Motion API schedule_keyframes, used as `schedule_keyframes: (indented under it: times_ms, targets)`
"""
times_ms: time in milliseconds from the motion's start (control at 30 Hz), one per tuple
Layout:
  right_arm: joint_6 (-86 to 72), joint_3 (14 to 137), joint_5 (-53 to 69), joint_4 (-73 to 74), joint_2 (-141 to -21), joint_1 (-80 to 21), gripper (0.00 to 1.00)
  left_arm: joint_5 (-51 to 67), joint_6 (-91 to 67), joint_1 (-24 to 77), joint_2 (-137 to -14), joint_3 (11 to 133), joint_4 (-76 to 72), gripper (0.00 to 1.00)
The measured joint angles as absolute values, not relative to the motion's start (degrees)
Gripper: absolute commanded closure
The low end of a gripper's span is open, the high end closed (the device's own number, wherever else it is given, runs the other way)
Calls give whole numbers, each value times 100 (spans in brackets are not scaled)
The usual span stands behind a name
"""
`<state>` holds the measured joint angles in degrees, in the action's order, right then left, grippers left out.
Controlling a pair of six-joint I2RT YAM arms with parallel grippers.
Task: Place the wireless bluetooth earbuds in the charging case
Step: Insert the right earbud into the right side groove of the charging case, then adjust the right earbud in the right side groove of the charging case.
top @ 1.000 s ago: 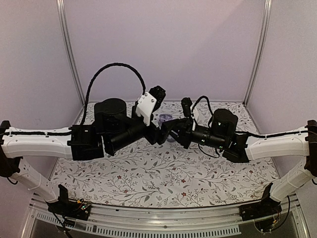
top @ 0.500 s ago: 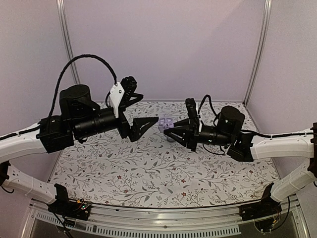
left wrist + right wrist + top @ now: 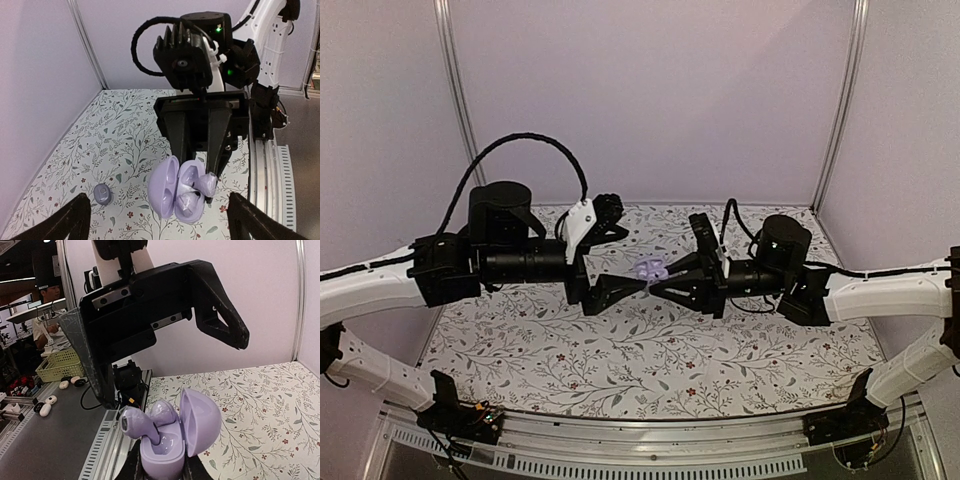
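R gripper (image 3: 662, 284) is clamped on the base of the small glossy lavender clamshell charging case (image 3: 165, 452). It holds the case lid-open in the air over the mid-far part of the white floral-print cloth (image 3: 620, 360), w/ a rounded lavender earbud (image 3: 136, 424) sticking up out of the base, not fully seated. L gripper (image 3: 625, 288) is spread wide & empty, tips just left of the case; a 2nd greyish-lavender earbud (image 3: 102, 193) lies on the cloth, on the far side of the case.

Charging case (image 3: 162, 460) bottom cropped, left end effector (image 3: 161, 220) fingertips (image 3: 70, 222) in view
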<state>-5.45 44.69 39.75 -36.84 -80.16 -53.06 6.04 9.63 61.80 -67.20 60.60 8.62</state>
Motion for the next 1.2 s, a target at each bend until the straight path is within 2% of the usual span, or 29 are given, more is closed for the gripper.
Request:
schedule_keyframes:
  times_ms: [1200]
  targets:
    - [-510,4582,4626,-3642,-8197,-5308,100,1448,720,5961,-7161,6158,880,9]
